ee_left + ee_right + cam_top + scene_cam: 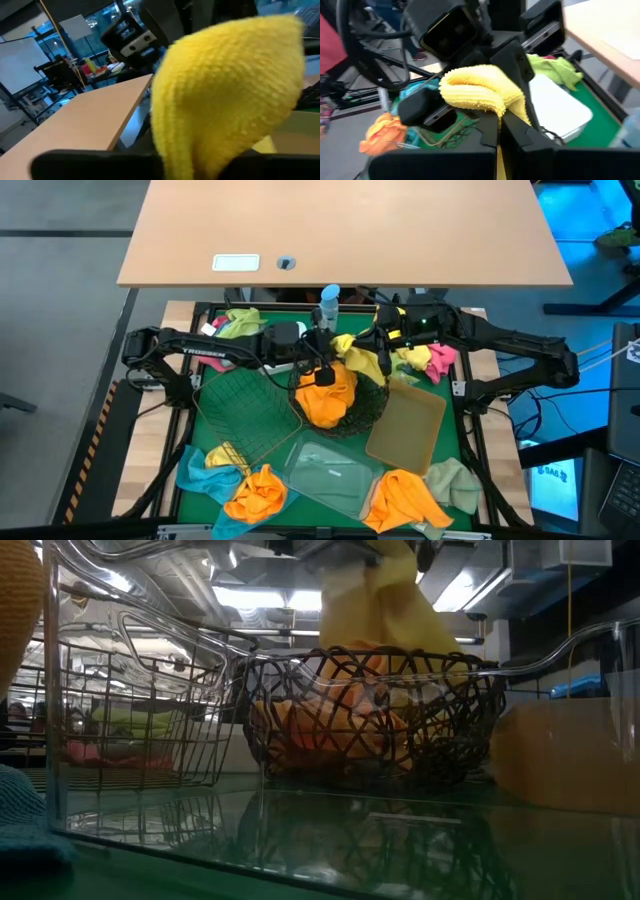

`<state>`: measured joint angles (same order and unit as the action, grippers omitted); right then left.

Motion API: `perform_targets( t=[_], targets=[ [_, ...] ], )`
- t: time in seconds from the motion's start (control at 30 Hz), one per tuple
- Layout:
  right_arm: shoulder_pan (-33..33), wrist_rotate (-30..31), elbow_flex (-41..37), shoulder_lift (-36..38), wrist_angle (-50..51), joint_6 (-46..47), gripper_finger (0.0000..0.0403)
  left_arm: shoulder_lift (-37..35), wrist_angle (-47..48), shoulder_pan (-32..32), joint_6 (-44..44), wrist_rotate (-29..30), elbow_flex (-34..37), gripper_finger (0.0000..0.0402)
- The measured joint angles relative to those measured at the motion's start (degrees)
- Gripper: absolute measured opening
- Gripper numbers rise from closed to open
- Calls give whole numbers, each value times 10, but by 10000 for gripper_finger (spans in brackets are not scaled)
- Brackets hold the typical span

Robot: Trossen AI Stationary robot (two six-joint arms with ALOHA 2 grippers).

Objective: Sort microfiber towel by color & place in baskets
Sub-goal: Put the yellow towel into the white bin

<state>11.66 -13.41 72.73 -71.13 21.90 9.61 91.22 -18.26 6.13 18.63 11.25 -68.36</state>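
Yellow towel [362, 358]: held aloft above the black wire bowl [375, 408] — kept clear of the orange towels [326, 398] inside.
Right gripper [498, 119]: fingers pinching the yellow towel.
Left gripper [322, 372]: beside it over the bowl — finger state unclear.

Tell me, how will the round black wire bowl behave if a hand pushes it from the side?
The round black wire bowl is open thin wire, so it is probably light and may slide rather than resist. Its wide, low shape suggests it will hardly tip. The orange towels inside look soft and should add little weight.
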Motion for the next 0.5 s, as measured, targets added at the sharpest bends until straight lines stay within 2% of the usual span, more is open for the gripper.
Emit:
perform_targets(
  t=[0.13, 0.3, 0.5],
  targets=[
    [0, -7, 0, 0, -7, 9, 22, -17, 13, 3, 0, 0, 0, 10],
    [0, -3, 3, 0, -7, 10, 97, -49, 48, 13, -1, 2, 0, 14],
    [0, 54, 5, 8, -8, 1, 172, -108, 86, 34, -3, 14, 0, 9]
  ],
)
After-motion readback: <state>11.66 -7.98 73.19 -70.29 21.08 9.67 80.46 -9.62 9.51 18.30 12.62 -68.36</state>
